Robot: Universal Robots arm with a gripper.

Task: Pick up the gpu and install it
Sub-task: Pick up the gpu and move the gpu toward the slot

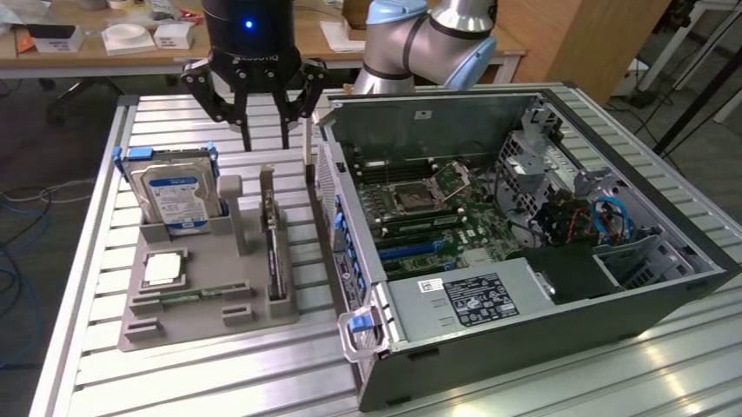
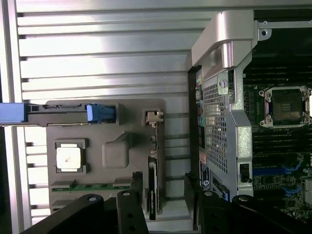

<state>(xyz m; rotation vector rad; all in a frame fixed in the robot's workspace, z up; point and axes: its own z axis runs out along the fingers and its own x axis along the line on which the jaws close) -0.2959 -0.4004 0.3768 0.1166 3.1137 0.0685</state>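
Note:
The gpu (image 1: pixel 274 252) stands on its long edge in a slot of the grey tray (image 1: pixel 203 328), a thin dark card with a silver bracket at its far end. My gripper (image 1: pixel 267 143) hangs open above that far end, clear of the card. In the wrist view the gpu (image 2: pixel 152 187) appears edge-on, running between my two black fingers (image 2: pixel 137 195), nearer to one of them; the gripper (image 2: pixel 164 197) holds nothing.
The open computer case (image 1: pixel 522 217) lies to the exterior view's right of the tray, motherboard (image 1: pixel 440 208) exposed. On the tray stand a hard drive (image 1: pixel 174 195), a processor (image 1: pixel 162 268) and a memory stick (image 1: pixel 191 295). The slatted metal table (image 1: pixel 208 382) carries everything.

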